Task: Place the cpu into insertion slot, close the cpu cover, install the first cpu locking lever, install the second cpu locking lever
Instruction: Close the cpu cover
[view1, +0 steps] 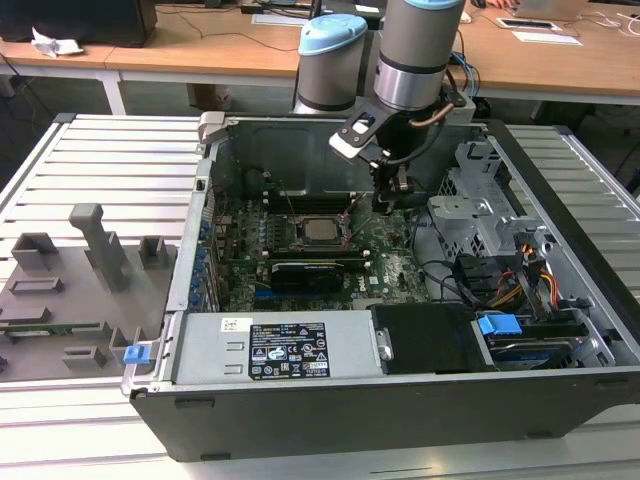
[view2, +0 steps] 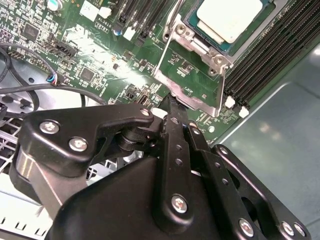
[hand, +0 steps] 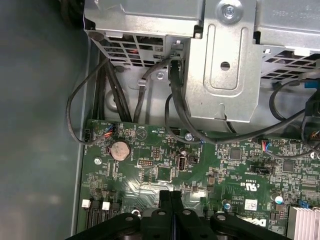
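The cpu (view2: 227, 17), a silvery square chip, lies in the insertion slot (view2: 220, 44) on the green board; the exterior view shows the cpu (view1: 320, 231) in the middle of the open case. The cpu cover (view2: 189, 97), a thin metal frame, stands swung open beside the slot, with green board showing through its opening. My gripper (view2: 170, 104) is shut, its black fingers pressed together with nothing between them, and the tip sits at the cover's far edge. In the exterior view the gripper (view1: 388, 205) hangs just to the right of the slot. The shut fingertips (hand: 167, 196) hover over the board.
A silvery drive cage (view1: 480, 190) with black cables (hand: 175, 115) stands close to the gripper on the exterior view's right. Black memory slots (view2: 270, 50) flank the socket. A black card (view1: 310, 270) and the power supply (view1: 280, 350) lie nearer the front. Grey fixtures (view1: 90, 250) stand outside the case.
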